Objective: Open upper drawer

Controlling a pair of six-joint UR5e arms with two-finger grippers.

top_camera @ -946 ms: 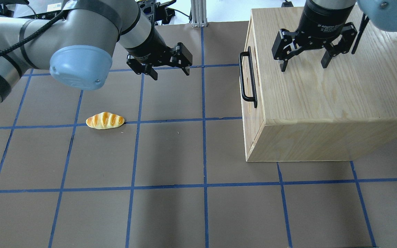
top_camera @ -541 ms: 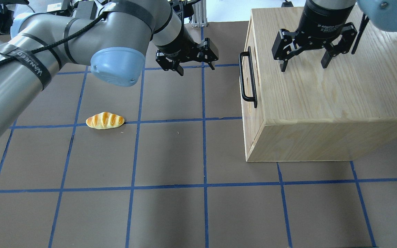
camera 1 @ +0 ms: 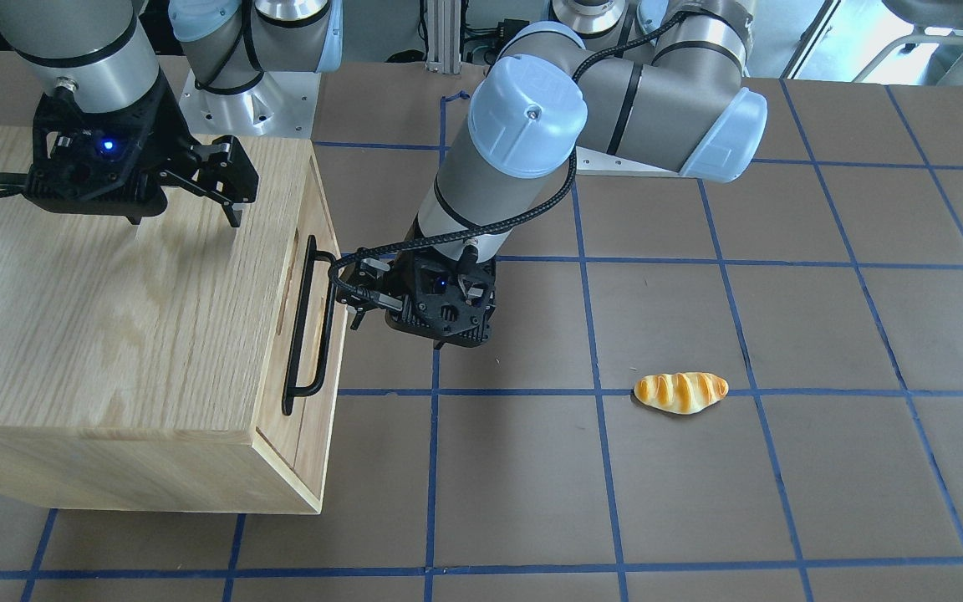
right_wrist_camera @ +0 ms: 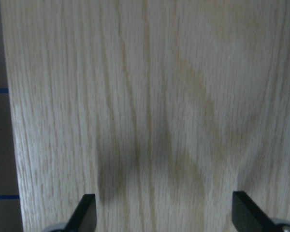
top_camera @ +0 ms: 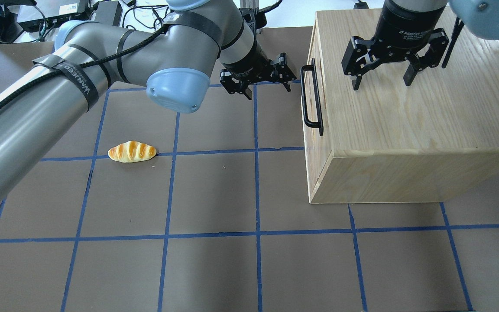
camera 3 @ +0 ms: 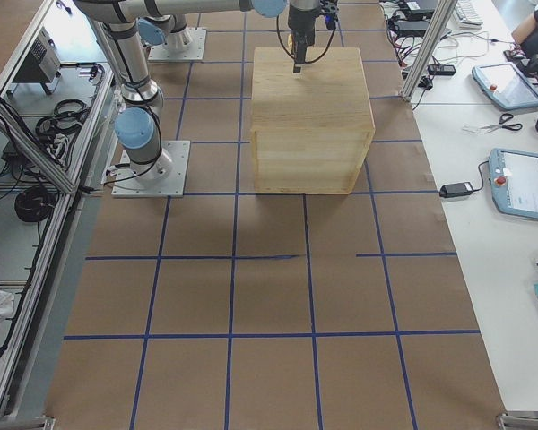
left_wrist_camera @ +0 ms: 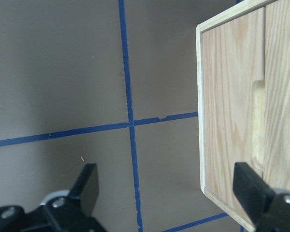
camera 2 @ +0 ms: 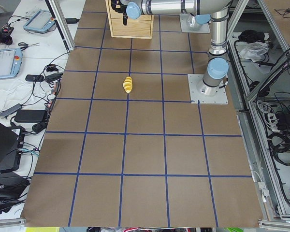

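The upper drawer (top_camera: 313, 47) is the shut light-oak front of the cabinet, with a long black bar handle (top_camera: 312, 97) and an oblong slot. It also shows in the front-facing view (camera 1: 306, 209) and in the left wrist view (left_wrist_camera: 232, 111). My left gripper (top_camera: 269, 86) is open and empty. It hovers a short way left of the handle's far end, fingers pointing mostly down, not touching. It also shows in the front-facing view (camera 1: 354, 293). My right gripper (top_camera: 381, 82) is open and empty just above the cabinet's top (right_wrist_camera: 150, 96).
The oak cabinet (top_camera: 405, 130) stands on the table's right part, front facing the middle. A toy bread roll (top_camera: 132, 151) lies on the brown mat to the left. My left arm's elbow (top_camera: 180, 89) hangs over the far middle of the table.
My left gripper has swept right across the far side of the table, toward the drawer handle, still open. The right gripper, cabinet and bread roll have not moved.
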